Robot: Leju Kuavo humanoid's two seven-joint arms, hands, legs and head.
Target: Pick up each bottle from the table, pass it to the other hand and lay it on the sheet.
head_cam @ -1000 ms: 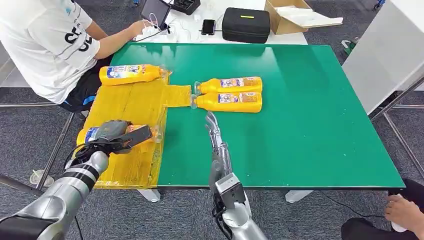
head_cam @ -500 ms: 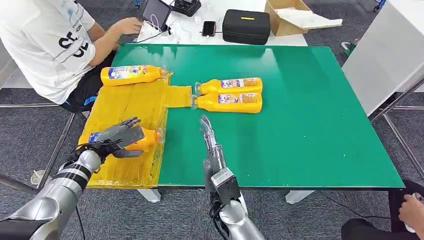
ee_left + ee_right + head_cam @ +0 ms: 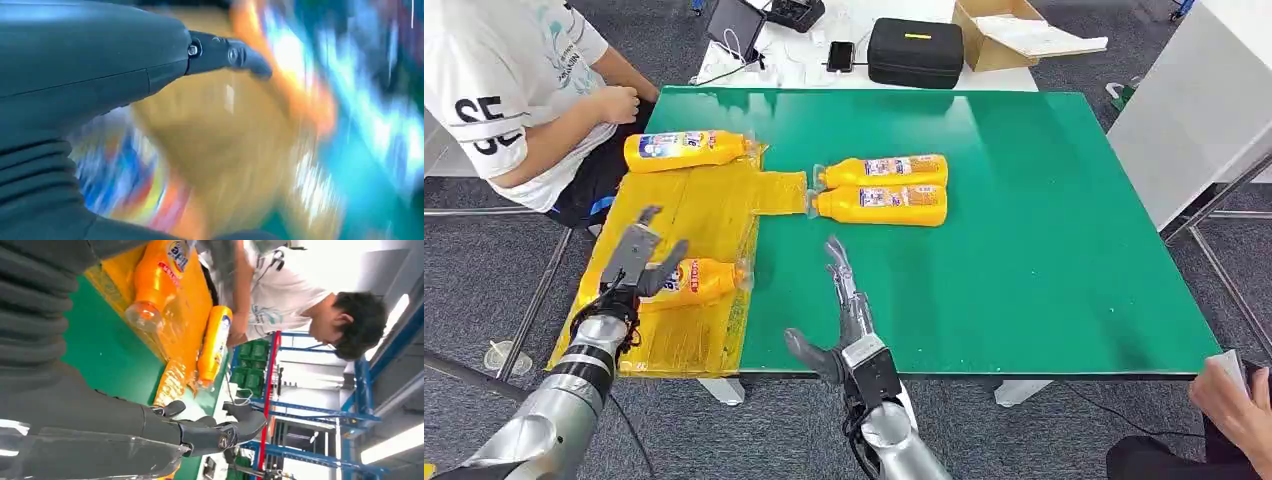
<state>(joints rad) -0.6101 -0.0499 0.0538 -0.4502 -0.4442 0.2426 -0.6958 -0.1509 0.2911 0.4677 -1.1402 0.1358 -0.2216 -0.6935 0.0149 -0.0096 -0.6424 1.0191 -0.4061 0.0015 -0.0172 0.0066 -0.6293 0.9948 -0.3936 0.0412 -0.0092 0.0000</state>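
On the yellow sheet (image 3: pixel 692 208) lie two orange bottles: one near the front edge (image 3: pixel 696 282) and one along the far edge (image 3: pixel 686 150). My left hand (image 3: pixel 637 262) is just beside the near bottle's base, fingers spread, holding nothing. In the blurred left wrist view the near bottle (image 3: pixel 220 150) sits past my left hand (image 3: pixel 100 70). Two more bottles (image 3: pixel 884 170) (image 3: pixel 882 203) lie side by side on the green table (image 3: pixel 1044 240). Short of them my right hand (image 3: pixel 844 310) hovers flat and open. The right wrist view shows the near bottle (image 3: pixel 160 275) and the far one (image 3: pixel 215 345).
A person (image 3: pixel 514 90) in a white shirt sits at the table's far left corner. Behind the table lie a black case (image 3: pixel 916 50), a cardboard box (image 3: pixel 1014 30) and a tablet (image 3: pixel 736 25). Another person's hand (image 3: pixel 1234 400) is at the lower right.
My left hand has risen from the near bottle, which lies on the sheet. My right hand's thumb has spread out. The person pulled an arm back from the tablet.
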